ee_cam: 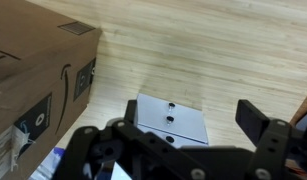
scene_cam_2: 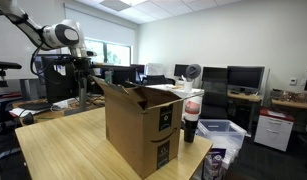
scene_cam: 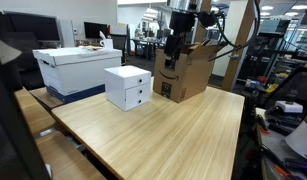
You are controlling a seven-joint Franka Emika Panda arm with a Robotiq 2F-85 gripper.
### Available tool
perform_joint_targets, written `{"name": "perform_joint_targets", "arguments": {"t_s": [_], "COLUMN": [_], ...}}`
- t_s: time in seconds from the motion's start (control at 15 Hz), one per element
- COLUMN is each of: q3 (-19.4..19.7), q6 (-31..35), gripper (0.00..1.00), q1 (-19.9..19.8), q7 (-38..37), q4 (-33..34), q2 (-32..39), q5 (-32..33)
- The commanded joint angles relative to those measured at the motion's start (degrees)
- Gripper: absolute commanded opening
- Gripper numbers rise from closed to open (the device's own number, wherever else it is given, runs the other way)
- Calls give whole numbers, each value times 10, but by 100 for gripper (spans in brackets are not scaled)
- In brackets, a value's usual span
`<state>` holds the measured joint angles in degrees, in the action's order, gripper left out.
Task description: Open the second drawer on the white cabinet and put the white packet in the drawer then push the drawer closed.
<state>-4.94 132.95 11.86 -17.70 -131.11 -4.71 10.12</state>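
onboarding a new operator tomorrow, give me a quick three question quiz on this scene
1. True or false: the second drawer of the white cabinet is pulled out.
2. The tool is: A) open and empty, B) shut on a packet, C) shut on a drawer pull.
3. Fill in: beside the cabinet stands a brown ____ box.
Key: 1 false; 2 A; 3 cardboard.
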Motion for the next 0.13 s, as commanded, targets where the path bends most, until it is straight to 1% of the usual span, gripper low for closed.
{"name": "perform_joint_targets", "arguments": {"t_s": [0.0, 0.07], "q3": [-17, -18], "q6": [0, 0], "gripper": [100, 100], "q1": [-17, -17], "q7": [2, 2], "q4": [2, 2], "q2": [2, 3], "q5": [-2, -2]}}
